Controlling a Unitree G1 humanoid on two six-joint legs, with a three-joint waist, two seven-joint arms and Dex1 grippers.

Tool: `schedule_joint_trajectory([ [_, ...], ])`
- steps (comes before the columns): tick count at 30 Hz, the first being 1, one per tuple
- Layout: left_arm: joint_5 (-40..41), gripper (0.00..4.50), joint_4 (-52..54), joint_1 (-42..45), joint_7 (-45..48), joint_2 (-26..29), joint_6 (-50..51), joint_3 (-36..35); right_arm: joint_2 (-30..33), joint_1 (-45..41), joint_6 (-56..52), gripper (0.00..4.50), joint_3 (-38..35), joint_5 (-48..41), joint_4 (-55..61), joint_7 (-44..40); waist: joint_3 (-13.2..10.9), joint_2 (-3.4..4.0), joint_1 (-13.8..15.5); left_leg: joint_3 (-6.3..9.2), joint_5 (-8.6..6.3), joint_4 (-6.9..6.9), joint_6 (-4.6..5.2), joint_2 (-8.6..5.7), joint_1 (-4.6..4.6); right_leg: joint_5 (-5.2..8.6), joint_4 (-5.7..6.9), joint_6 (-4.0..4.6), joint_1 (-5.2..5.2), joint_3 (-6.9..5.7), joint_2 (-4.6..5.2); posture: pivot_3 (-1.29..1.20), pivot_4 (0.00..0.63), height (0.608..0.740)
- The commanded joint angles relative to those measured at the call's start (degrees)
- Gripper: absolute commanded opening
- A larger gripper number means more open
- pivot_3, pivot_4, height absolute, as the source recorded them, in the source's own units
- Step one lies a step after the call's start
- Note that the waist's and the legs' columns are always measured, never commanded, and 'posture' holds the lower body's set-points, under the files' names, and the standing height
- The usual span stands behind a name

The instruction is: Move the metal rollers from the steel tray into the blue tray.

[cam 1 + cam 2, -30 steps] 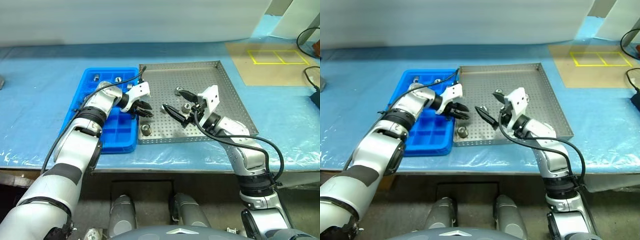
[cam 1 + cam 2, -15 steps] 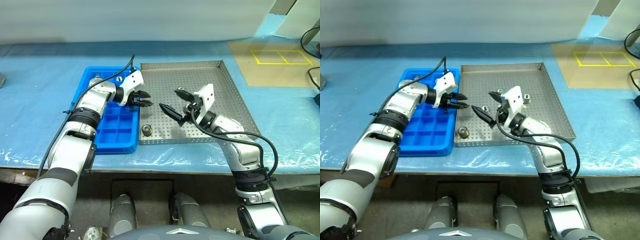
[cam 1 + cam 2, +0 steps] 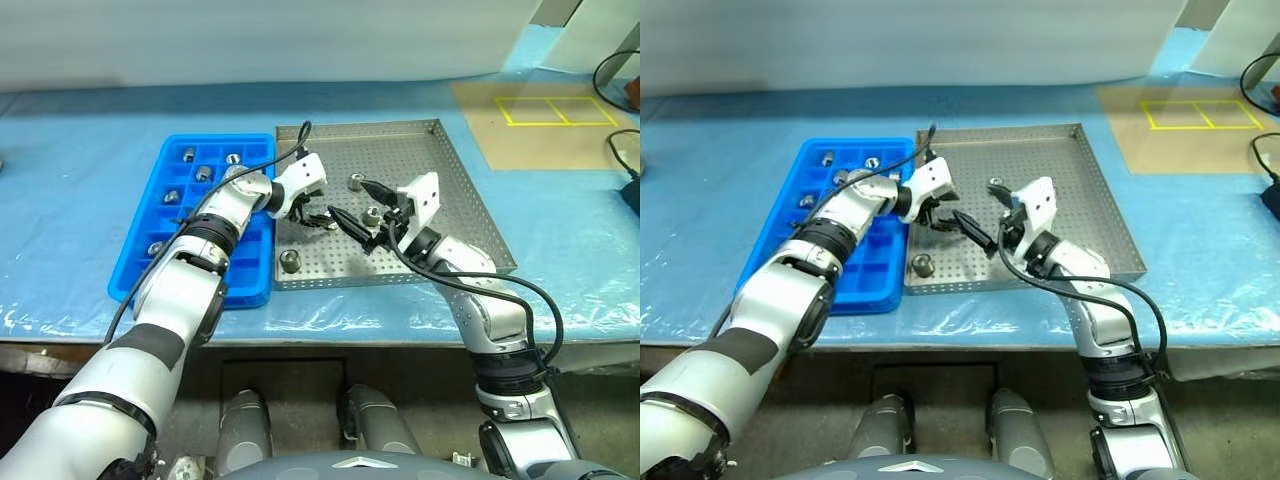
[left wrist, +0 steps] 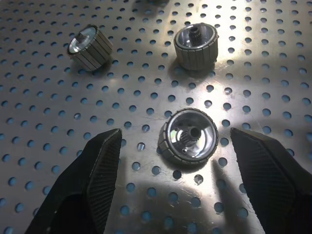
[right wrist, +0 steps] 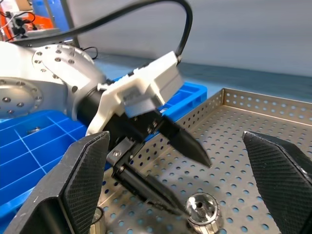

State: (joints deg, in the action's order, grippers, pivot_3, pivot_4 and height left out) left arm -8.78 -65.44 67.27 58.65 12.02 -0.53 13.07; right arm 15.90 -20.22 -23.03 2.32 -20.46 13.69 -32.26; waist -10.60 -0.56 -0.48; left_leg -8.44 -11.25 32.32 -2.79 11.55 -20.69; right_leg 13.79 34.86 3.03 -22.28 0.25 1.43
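left gripper (image 4: 175,161) open-jawed around roller (image 4: 189,136)

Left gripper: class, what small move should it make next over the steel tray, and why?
Probably lower and close. The left gripper is open over the steel tray, its fingers either side of a metal roller standing apart from two others, not yet gripped. The blue tray has free compartments.
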Motion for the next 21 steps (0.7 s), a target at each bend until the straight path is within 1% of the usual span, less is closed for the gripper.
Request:
schedule_joint_trajectory([
  [1, -0.7, 3.78, -1.4, 1.0, -2.8, -1.1, -2.2, -0.2, 0.3, 0.6, 0.1, 4.50, -1.1, -0.9, 3.9, 0.8, 0.0, 0.00, -0.2, 0.00, 0.00, 0.00, 0.00, 0.00, 0.00, 0.00, 0.00, 0.00, 0.00, 0.00, 0.00, -0.43, 0.150, 0.740],
  [5, -0.9, 3.78, -2.5, 1.2, -3.5, -2.6, -2.5, -0.4, 0.4, 1.2, -0.2, 4.50, -1.1, -0.8, 4.7, 1.6, 0.0, 0.00, -0.3, 0.00, 0.00, 0.03, 0.02, -0.01, 0.00, -0.02, -0.01, -0.03, 0.01, 0.01, 0.01, -0.44, 0.150, 0.740],
  [10, -1.5, 3.78, -4.1, 1.5, -6.7, -4.0, -1.9, -0.5, 0.7, 1.7, -0.5, 4.50, -1.3, -0.9, 5.3, 1.9, 0.0, 0.00, -0.4, 0.00, 0.00, 0.04, 0.03, 0.00, 0.01, -0.02, 0.00, -0.03, 0.02, 0.03, 0.00, -0.45, 0.150, 0.740],
  [17, -3.0, 3.78, -5.3, 1.2, -8.6, -4.4, -0.8, 0.1, 0.7, 2.1, -0.3, 4.50, -1.0, -0.8, 5.5, 2.4, 0.0, 0.00, -0.4, 0.00, 0.00, 0.04, 0.05, -0.01, 0.00, -0.02, -0.01, -0.03, 0.03, 0.04, 0.01, -0.45, 0.150, 0.740],
  [21, -2.6, 3.78, -5.6, 1.1, -9.1, -4.8, 0.6, -0.8, 0.8, 2.2, -0.2, 4.50, -1.0, -0.8, 5.4, 2.4, 0.0, 0.00, -0.4, 0.00, 0.00, 0.04, 0.05, -0.01, 0.01, -0.02, -0.01, -0.03, 0.03, 0.04, 0.01, -0.45, 0.150, 0.740],
])
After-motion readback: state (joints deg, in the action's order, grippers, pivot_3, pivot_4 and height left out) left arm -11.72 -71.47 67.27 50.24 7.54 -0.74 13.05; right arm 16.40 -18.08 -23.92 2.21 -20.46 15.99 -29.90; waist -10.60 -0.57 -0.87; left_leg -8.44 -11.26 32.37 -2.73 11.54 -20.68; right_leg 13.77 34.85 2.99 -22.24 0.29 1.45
